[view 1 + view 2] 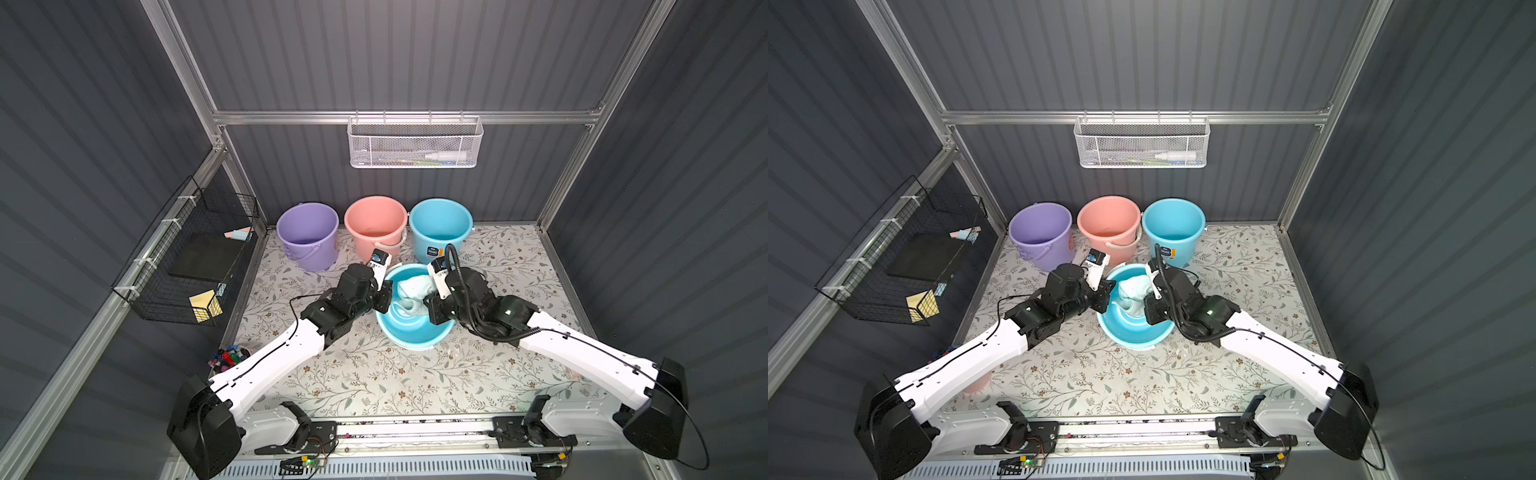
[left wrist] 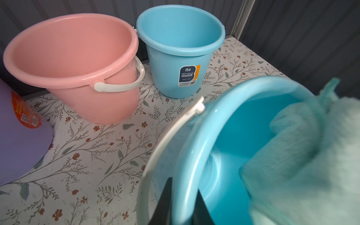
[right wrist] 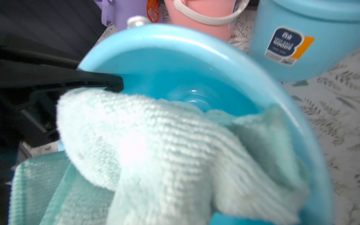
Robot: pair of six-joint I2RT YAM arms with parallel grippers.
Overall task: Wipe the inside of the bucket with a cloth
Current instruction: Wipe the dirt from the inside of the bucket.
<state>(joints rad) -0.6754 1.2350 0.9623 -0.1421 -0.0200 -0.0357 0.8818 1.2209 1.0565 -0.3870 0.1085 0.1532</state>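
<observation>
Both top views: nearer blue bucket mid-worktop. Left wrist: left hand clenched on the rim — apparently steadying it. Right wrist: cloth bunched inside the bucket, at its wall; right hand grasps it — fingers hidden.

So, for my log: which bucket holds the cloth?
The tilted front blue bucket; the purple bucket, pink bucket and rear blue bucket stand upright without one.
</observation>
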